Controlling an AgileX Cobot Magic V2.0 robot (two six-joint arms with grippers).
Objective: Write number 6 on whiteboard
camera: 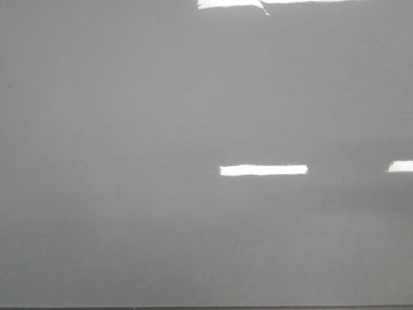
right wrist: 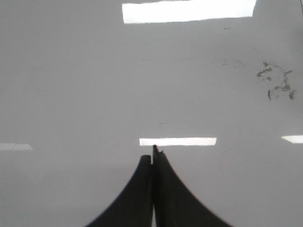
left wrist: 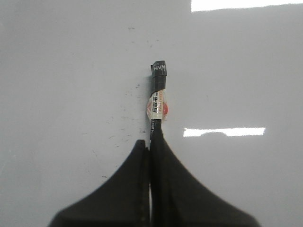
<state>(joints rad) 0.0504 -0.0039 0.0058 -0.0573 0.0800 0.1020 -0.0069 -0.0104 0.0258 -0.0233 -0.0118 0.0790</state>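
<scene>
The whiteboard (camera: 129, 161) fills the front view, glossy grey with bright light bars; no arm and no drawn number 6 shows on it there. In the left wrist view my left gripper (left wrist: 150, 144) is shut on a black marker (left wrist: 158, 97) with a white and red label. The marker sticks out past the fingertips over the whiteboard (left wrist: 57, 71). In the right wrist view my right gripper (right wrist: 152, 158) is shut with nothing between the fingers, above the whiteboard (right wrist: 71, 85). No number 6 shows in any view.
Small black specks (left wrist: 125, 127) lie on the board beside the marker. A patch of smeared grey ink marks (right wrist: 277, 82) lies on the board in the right wrist view. The board's thin dark front edge (camera: 206, 308) runs along the bottom of the front view.
</scene>
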